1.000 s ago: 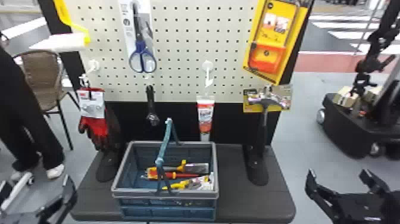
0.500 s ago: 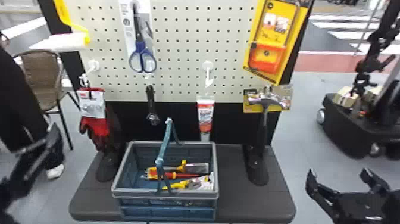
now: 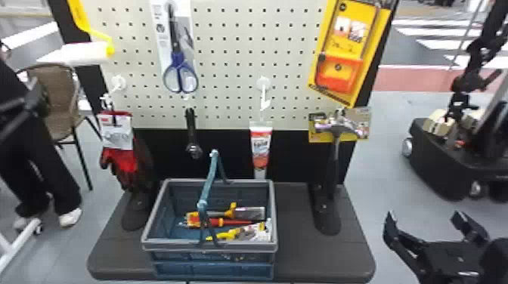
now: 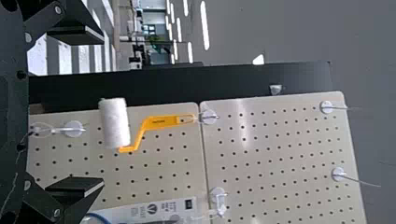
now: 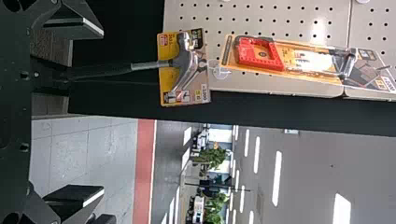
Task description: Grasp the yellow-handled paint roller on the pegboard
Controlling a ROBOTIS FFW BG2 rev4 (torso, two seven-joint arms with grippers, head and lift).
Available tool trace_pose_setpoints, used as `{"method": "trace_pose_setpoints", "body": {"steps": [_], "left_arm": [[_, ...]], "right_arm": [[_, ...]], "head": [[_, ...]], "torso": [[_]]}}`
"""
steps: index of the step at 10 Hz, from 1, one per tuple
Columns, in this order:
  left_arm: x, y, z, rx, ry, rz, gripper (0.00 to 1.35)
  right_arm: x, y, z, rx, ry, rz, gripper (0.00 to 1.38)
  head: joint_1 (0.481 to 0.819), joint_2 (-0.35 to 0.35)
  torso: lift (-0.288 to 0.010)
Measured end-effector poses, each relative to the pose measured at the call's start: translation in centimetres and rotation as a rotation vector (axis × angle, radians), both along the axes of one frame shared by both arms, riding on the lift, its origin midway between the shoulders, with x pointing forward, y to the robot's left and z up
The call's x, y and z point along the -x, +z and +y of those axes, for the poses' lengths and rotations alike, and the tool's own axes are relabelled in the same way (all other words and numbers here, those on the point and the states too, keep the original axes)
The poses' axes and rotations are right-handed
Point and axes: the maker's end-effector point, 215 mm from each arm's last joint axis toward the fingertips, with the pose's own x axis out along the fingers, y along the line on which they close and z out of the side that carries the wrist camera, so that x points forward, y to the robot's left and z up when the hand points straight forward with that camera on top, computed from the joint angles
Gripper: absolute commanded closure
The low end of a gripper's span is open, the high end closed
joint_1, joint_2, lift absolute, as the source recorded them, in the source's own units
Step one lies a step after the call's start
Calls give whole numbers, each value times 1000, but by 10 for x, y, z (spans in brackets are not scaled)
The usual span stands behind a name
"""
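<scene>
A pegboard (image 3: 234, 56) stands behind a table (image 3: 321, 256). On the board, the paint roller (image 3: 75, 53) hangs at the upper left, with scissors (image 3: 180, 75) to its right. Lower down, from left to right, hang gloves (image 3: 117, 158), a tube (image 3: 260, 145) and a hammer (image 3: 336, 128). A basket (image 3: 151, 234) sits on the table in front, with tools (image 3: 219, 221) inside it.

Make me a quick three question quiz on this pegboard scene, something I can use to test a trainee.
1. True or false: the paint roller hangs on the pegboard with no gripper around it.
2. Which tool hangs on the pegboard's right side? A. hammer B. drill C. saw
3. Fill in: the right gripper has its fingers ____.

Key: 1 true; 2 A; 3 open.
</scene>
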Motion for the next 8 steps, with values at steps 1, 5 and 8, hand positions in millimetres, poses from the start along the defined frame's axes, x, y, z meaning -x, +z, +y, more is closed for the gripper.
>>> {"method": "trace_pose_setpoints", "body": {"steps": [1, 5, 8], "left_arm": [[-2, 20, 2, -2, -22, -33, 222], [-23, 65, 23, -6, -123, -71, 219], [-72, 50, 39, 22, -263, 17, 222]], "right_arm": [[-1, 1, 2, -3, 3, -1, 122], [-5, -4, 13, -19, 23, 5, 122], [-7, -2, 19, -26, 35, 0, 122]], "head": [[549, 0], [549, 0], [549, 0]], "torso": [[-100], [-100], [-100]]}}
